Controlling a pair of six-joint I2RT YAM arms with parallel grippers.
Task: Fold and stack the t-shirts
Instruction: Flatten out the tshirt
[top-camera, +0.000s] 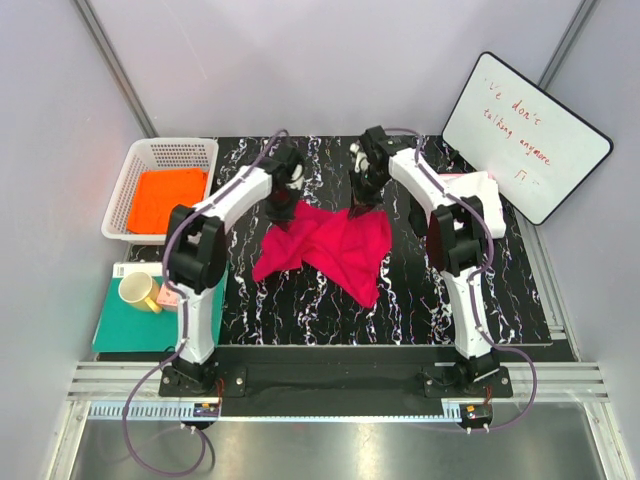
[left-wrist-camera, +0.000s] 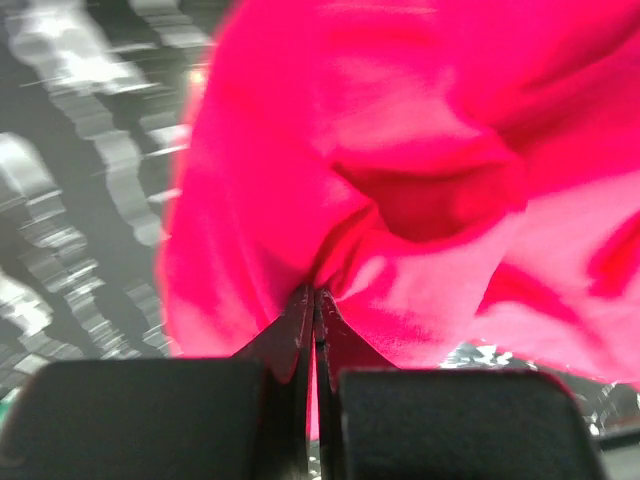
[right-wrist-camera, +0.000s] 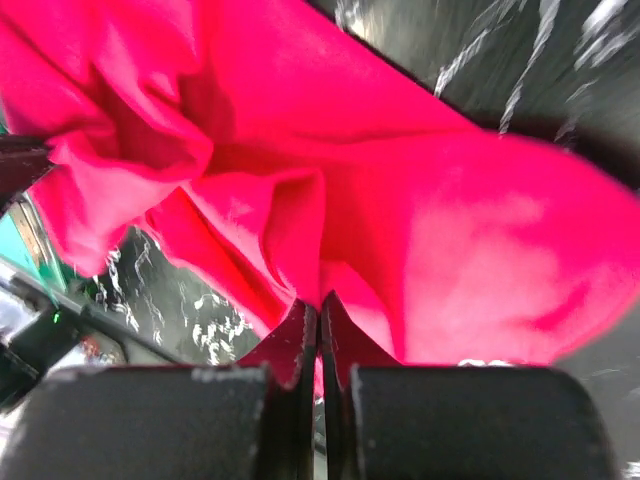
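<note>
The pink shirt (top-camera: 330, 245) sits crumpled in the middle of the black marbled table (top-camera: 500, 300), its far edge raised at two points and its near part spread on the surface, one corner reaching toward the near right. The left gripper (top-camera: 281, 214) is clamped on the shirt's far-left corner; in the left wrist view its fingers (left-wrist-camera: 296, 330) press together with a pinch of pink cloth caught at the tips, and the rest of the cloth bunches in folds beyond them. The right gripper (top-camera: 358, 206) grips the far-right part the same way: in the right wrist view the jaws are closed tight on a fold of pink, and the cloth hangs away from them over the table. Between the two grips the shirt sags in loose creases. The orange shirt (top-camera: 167, 198) lies flat in a white basket (top-camera: 205, 150) at the table's far-left corner. The white shirt (top-camera: 472, 187) lies at the far right, just behind the right arm and next to a leaning whiteboard (top-camera: 560, 150) (red handwriting on it, too small to read surely). At the near left a teal board (top-camera: 125, 330) carries a yellow cup (top-camera: 138, 290).
</note>
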